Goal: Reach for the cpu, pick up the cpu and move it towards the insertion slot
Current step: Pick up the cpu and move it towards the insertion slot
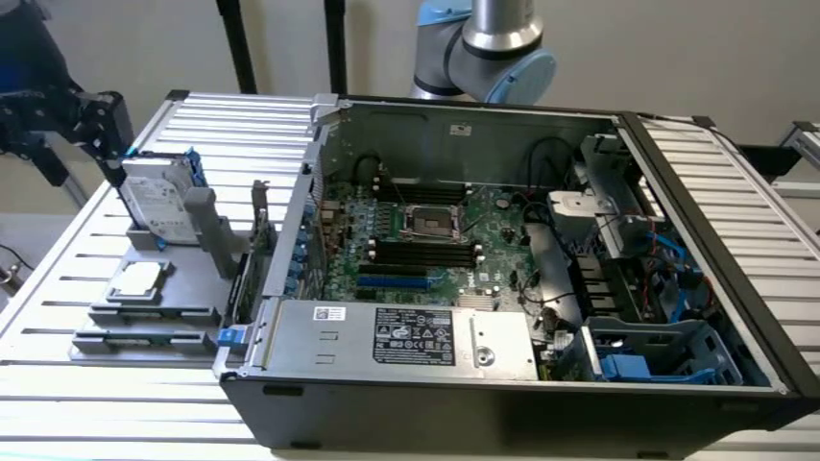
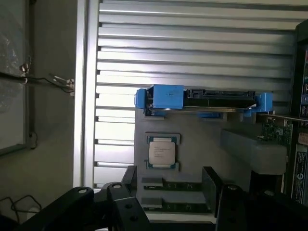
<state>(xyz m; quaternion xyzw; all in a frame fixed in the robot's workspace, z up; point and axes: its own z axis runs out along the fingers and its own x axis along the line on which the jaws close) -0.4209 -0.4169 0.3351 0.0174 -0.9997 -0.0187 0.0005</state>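
Slatted aluminium table [image 1: 230, 125] carries an open computer case [image 1: 513, 403] and, near its edge at the exterior view's left, a grey fixture [image 1: 192, 293]. We note the cpu [image 1: 138, 279] lying flat, silver face up, in a shallow seat near the fixture's middle, between the upright hard drive [image 1: 160, 202] at one edge and two long strips [image 2: 168, 185] laid flat at the opposite edge. The insertion slot [image 1: 433, 221] sits well apart, on the motherboard inside the case. In the wrist view the gripper [image 2: 168, 185] hangs above the fixture with its fingers [image 2: 129, 174] spread wide and nothing between them, well above the cpu [image 2: 161, 154]. We judge the reach to be the step in hand. To do it well, centre the fingers over the chip, square them to two opposite edges, come straight down clear of the hard drive, and keep the chip level.
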